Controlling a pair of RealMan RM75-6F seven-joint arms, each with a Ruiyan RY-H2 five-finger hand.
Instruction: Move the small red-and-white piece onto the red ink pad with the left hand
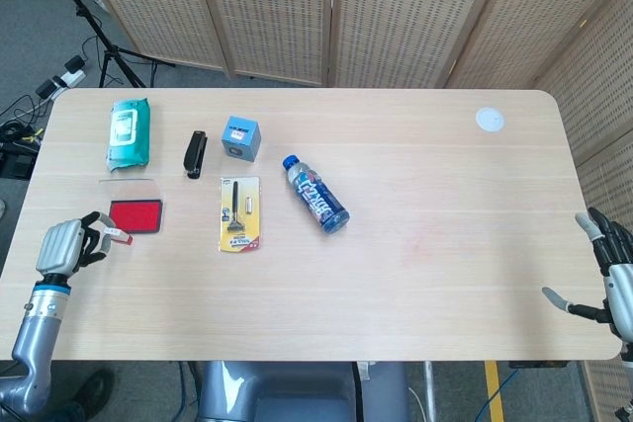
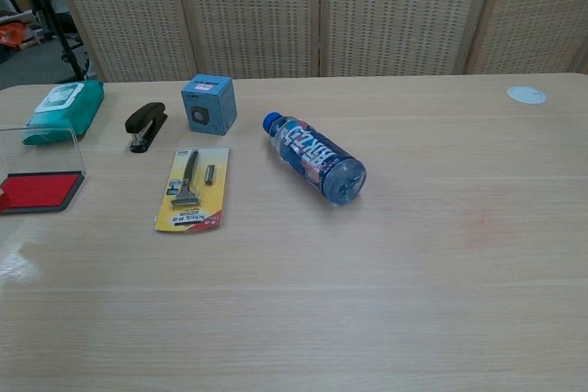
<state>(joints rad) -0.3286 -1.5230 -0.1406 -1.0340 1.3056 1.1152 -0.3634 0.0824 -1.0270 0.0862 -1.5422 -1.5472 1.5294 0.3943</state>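
The head view looks steeply down from high above the near edge of the bench [image 1: 415,274], taking in the whole top, the woven screens [image 1: 336,7] behind it and floor at the far left. The chest view sits much lower and closer, facing forward across the bench [image 2: 386,300] at a shallow angle, with the screens [image 2: 248,6] filling the background. Both share the middle and far parts of the top: the water bottle [image 1: 316,194] [image 2: 315,157], the blue box [image 1: 240,136] [image 2: 208,104], the stapler [image 1: 194,153] [image 2: 145,125] and the red ink pad [image 1: 135,215] [image 2: 37,191].
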